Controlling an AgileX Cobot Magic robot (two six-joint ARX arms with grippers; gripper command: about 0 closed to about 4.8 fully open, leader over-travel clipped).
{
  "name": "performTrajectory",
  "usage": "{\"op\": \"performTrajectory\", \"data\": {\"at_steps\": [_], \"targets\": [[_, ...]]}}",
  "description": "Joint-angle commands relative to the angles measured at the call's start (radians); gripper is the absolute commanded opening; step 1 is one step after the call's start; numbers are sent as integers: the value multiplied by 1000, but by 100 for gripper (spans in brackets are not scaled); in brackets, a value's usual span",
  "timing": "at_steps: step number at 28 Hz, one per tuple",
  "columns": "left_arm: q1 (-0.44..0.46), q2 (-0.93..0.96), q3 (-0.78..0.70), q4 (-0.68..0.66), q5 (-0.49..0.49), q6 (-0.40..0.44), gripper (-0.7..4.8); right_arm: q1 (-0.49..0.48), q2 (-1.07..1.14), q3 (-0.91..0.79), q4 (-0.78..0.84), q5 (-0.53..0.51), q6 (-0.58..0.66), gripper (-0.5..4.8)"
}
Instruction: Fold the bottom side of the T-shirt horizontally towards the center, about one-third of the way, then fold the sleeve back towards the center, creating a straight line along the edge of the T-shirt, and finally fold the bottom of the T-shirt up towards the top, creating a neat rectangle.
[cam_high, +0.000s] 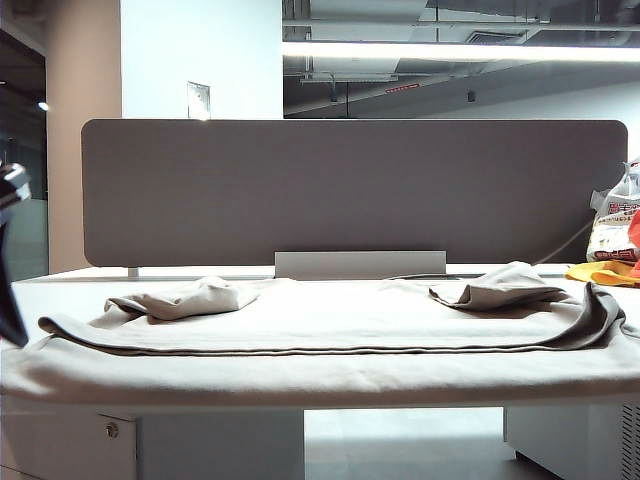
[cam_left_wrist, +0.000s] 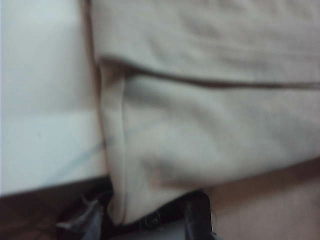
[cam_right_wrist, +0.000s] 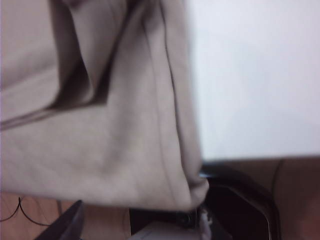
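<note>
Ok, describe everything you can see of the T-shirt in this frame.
The T-shirt is a plain beige soft knit, spread almost the full width of the white table. Its far long side is folded over toward the middle, leaving a straight dark fold line. Both sleeves lie bunched at the far side. The near edge hangs over the table front. Neither pincer touches it visibly.

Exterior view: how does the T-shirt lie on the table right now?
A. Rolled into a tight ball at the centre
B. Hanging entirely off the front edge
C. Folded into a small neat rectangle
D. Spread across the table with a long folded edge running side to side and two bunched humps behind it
D: the T-shirt spans nearly the whole table, a long dark fold line crosses it, and bunched fabric rises behind on the left and right.
</note>
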Motion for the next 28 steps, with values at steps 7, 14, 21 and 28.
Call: {"op": "performTrajectory", "data": {"at_steps": [7, 14, 21, 28], "targets": [[-1, -3, -42, 34, 21, -21, 220, 0, -5, -1, 15, -7, -4, 288], [-1, -3, -42, 64, 20, -29, 219, -1, -5, -5, 16, 32, -4, 283], [-1, -3, -42, 99, 20, -55, 218, -1, 8, -6, 29, 55, -4, 283], [-1, 0, -42, 118, 17, -69, 215, -1, 39, -7, 34, 72, -4, 283]]}}
